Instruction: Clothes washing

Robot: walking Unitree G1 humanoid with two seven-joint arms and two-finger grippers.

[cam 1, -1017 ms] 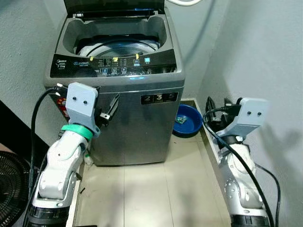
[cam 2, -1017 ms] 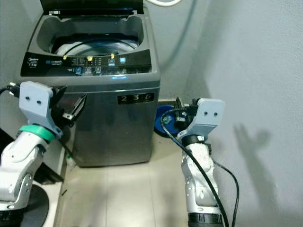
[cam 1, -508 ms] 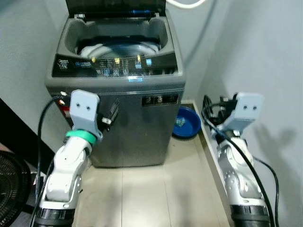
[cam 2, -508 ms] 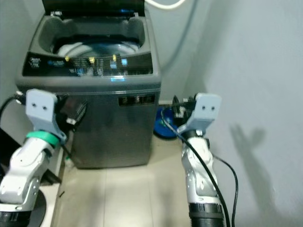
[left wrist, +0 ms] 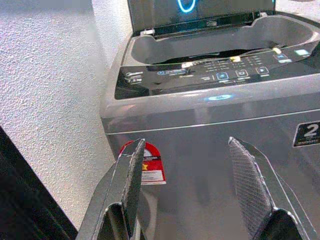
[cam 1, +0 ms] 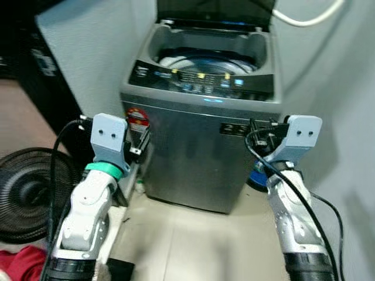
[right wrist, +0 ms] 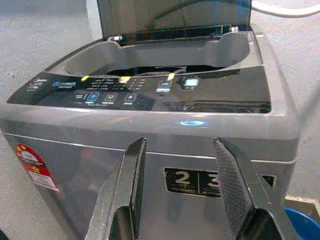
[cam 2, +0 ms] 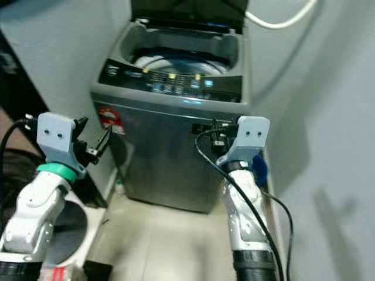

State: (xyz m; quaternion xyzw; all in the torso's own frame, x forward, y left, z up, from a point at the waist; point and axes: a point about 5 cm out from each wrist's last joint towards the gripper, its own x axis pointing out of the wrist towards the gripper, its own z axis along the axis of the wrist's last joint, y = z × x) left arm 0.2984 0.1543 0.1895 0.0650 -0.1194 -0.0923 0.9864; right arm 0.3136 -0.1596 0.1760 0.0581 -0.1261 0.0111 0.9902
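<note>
A grey top-loading washing machine (cam 1: 199,158) stands against the wall with its lid raised. Its steel drum (cam 1: 205,61) is visible, and I cannot tell what is inside. The black control panel (cam 1: 205,81) has lit buttons. My left gripper (left wrist: 185,141) is open and empty, held before the machine's front left corner near a red sticker (left wrist: 150,162). My right gripper (right wrist: 178,141) is also open and empty, facing the front right by the number label (right wrist: 195,181). Neither touches the machine.
A black floor fan (cam 1: 29,187) stands at the left, with red cloth (cam 1: 17,263) on the floor below it. A blue basin (cam 2: 259,170) sits behind my right arm by the wall. A white hose (cam 1: 304,17) runs above the machine. Beige tiled floor (cam 1: 193,246) lies in front.
The camera has swung left, so the machine now sits right of centre and the red cloth has come into view. Both grippers stay raised and open.
</note>
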